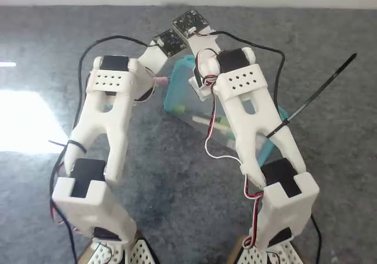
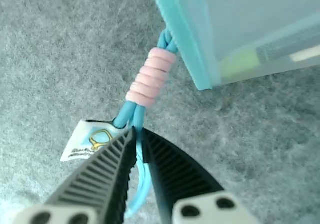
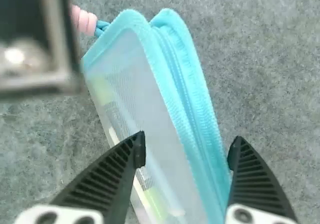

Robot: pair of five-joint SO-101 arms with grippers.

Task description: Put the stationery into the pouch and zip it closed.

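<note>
Pinching the thin turquoise cord [image 2: 129,111] of the zip pull, the left gripper [image 2: 136,131] had its black ribbed jaws pressed together on it, just below the stack of pink ring beads [image 2: 152,79]. A small white paper tag [image 2: 90,141] hung on the cord, touching one jaw. The cord ran from the beads up to the end corner of the translucent plastic pouch with turquoise fabric trim [image 2: 250,24].

The pouch [image 1: 179,90] lay on the grey felt-like table surface [image 1: 47,52], between the two white arms and partly under the right one, in the high view. The pink beads [image 1: 158,81] stuck out from its far-left end, beside the left arm's wrist.

The right gripper [image 3: 187,146] was held over the pouch [image 3: 145,99] with its jaws partly open, one over its clear wall, the other just beyond its zip edge; contact could not be told. The turquoise zip edge [image 3: 195,84] ran along the pouch's upper side; open or shut could not be told.

Stationery showed through the clear wall: a yellow-green and white stick-shaped item [image 2: 240,61] inside, also pale shapes [image 1: 203,121] from above.

A black cable tie [image 1: 318,93] poked out from the right arm.
</note>
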